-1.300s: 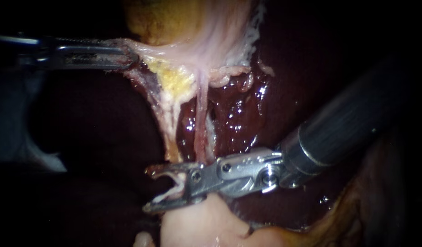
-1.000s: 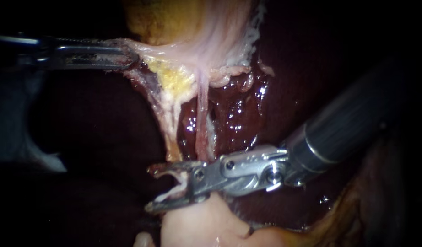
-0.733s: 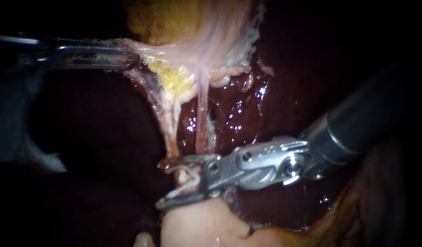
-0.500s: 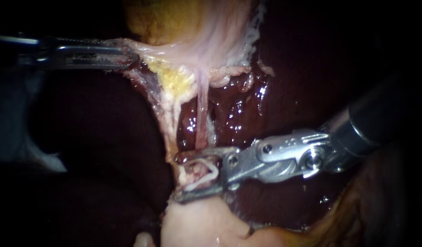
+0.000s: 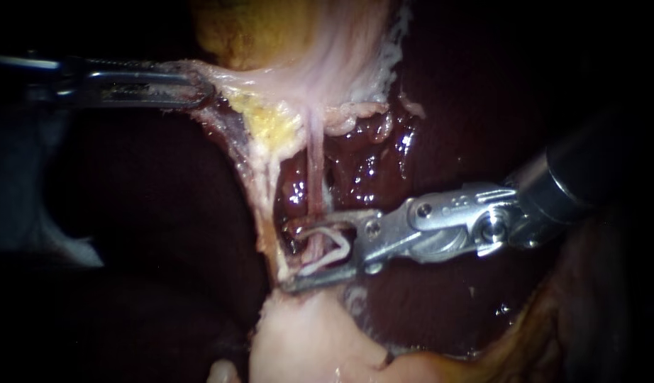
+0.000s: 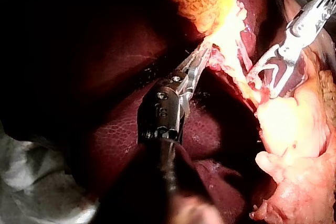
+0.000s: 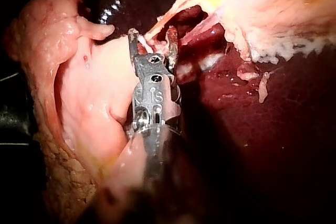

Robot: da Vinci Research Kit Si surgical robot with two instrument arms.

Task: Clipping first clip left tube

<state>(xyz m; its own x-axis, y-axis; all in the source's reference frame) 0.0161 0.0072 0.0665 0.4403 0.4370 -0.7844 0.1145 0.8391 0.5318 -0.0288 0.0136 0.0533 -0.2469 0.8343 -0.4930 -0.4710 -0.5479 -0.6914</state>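
Tube [image 5: 313,177], pink, between parted steel jaws of right instrument [image 5: 287,256], left instrument [image 5: 203,89] clamping gallbladder [image 5: 320,64]

**A Surgery Bench**

A wet, dark red liver [image 5: 373,167] and a yellow gallbladder [image 5: 249,32] lie under bright light. Two thin metal tools reach in – the left instrument [image 5: 199,89] and the right instrument [image 5: 288,257]. Grey cloth [image 6: 26,182] lies beside the liver.

Liver [image 5: 373,174] close behind tubes [image 5: 315,163]
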